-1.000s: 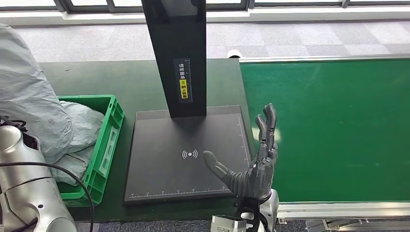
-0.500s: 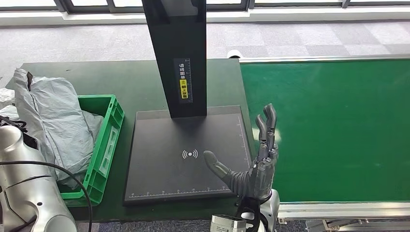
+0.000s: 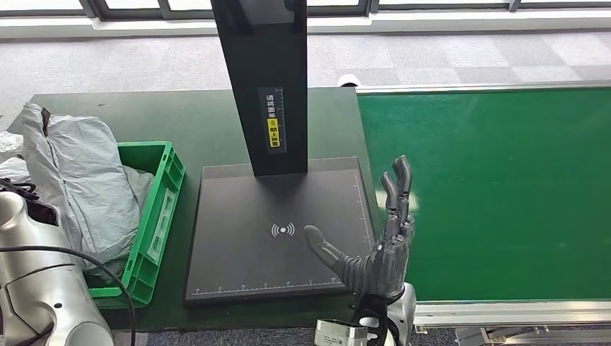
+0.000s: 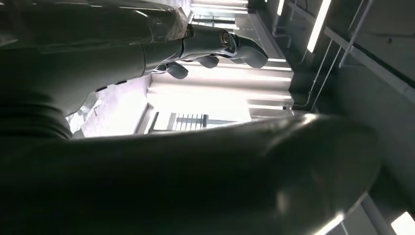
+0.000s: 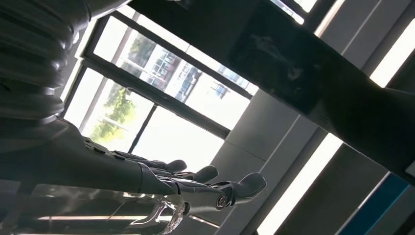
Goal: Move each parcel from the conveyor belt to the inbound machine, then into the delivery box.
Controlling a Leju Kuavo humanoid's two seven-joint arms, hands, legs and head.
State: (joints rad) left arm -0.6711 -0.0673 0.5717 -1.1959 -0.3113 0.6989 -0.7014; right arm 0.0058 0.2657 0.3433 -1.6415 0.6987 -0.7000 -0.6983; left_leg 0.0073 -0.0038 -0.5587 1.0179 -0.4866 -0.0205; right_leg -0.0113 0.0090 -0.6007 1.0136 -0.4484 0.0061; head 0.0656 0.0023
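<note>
Between the earlier head-view frames and this one, the grey parcel [image 3: 79,180] settled lower into the green crate [image 3: 160,216]; the right hand kept its pose. Reading from left to right, we first noted the silver left arm [image 3: 43,288] at the near left corner, beside the crate. Of the left hand [image 4: 215,46], the wrist view showed some fingertips extended, but we could not tell whether it held anything. The parcel was a soft, crumpled grey plastic mailer, draped over the crate's far left rim with its long axis running away from us. The crate was rigid moulded plastic with slotted walls. Next lay the inbound machine [image 3: 281,231], a flat matte black plate with ruled edges and a dark upright post. The right hand [image 3: 378,238] stood upright at the plate's near right corner, fingers straight, thumb spread toward the plate, holding nothing. The smooth green conveyor belt [image 3: 504,194] lay just to its right, so we judged this hand the nearer to any parcel arriving there.
</note>
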